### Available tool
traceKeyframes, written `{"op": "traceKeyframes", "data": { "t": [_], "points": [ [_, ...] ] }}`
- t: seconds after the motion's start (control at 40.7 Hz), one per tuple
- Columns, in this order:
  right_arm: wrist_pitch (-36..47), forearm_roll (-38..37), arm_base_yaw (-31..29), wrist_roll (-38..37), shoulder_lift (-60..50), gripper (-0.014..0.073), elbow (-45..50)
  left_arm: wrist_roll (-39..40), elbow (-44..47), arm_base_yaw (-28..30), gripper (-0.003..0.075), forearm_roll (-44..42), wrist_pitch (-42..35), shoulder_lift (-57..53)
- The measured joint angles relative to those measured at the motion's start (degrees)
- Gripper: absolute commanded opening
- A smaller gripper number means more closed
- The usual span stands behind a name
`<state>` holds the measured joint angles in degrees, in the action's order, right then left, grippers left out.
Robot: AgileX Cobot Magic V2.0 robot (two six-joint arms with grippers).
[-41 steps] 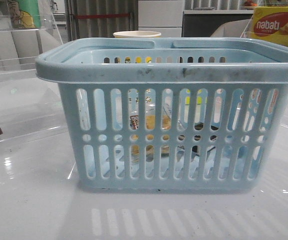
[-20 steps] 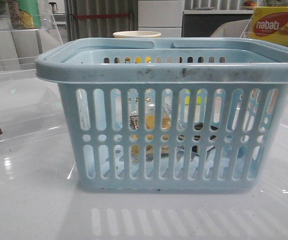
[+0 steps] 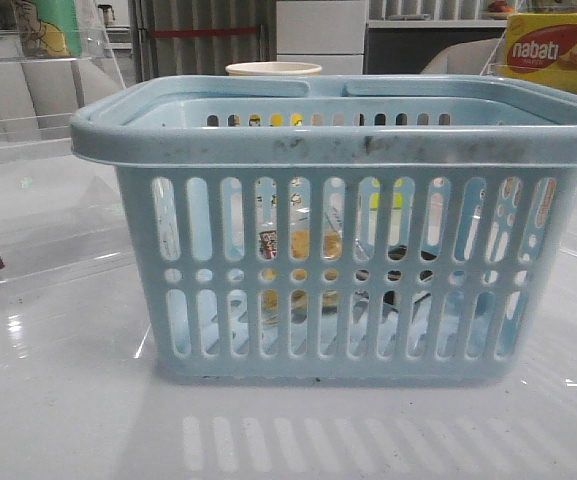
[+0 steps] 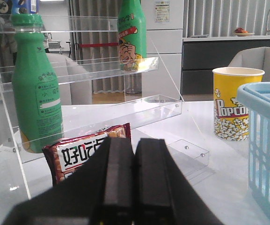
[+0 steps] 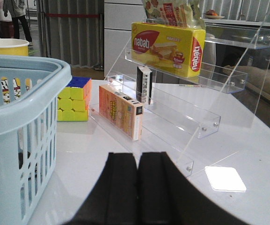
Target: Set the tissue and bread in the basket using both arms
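Note:
The light-blue basket (image 3: 348,140) stands in the middle of the front view, its rim smudged dark. Through its slots I see tan-yellow bread (image 3: 303,250) in a clear bag with a dark label, lying inside. A tissue pack cannot be made out. The basket's edge also shows in the left wrist view (image 4: 266,150) and in the right wrist view (image 5: 18,131). My left gripper (image 4: 135,159) is shut and empty, left of the basket. My right gripper (image 5: 138,173) is shut and empty, right of the basket. Neither gripper shows in the front view.
Left: clear acrylic shelf (image 4: 125,110), green bottles (image 4: 34,93), red snack bag (image 4: 85,150), popcorn cup (image 4: 235,105). Right: acrylic shelf (image 5: 191,112), yellow Nabati box (image 5: 167,44), small orange box (image 5: 120,110), Rubik's cube (image 5: 74,98).

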<state>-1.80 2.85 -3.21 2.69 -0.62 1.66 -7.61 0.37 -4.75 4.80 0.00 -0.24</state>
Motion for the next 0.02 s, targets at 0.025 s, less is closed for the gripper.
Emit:
{"op": "traceKeyframes", "data": {
  "t": [0.025],
  "points": [
    [0.0, 0.0, 0.0, 0.0, 0.0, 0.0054, 0.0, 0.0, 0.0, 0.0, 0.0093, 0.0, 0.0, 0.0]
  ]
}}
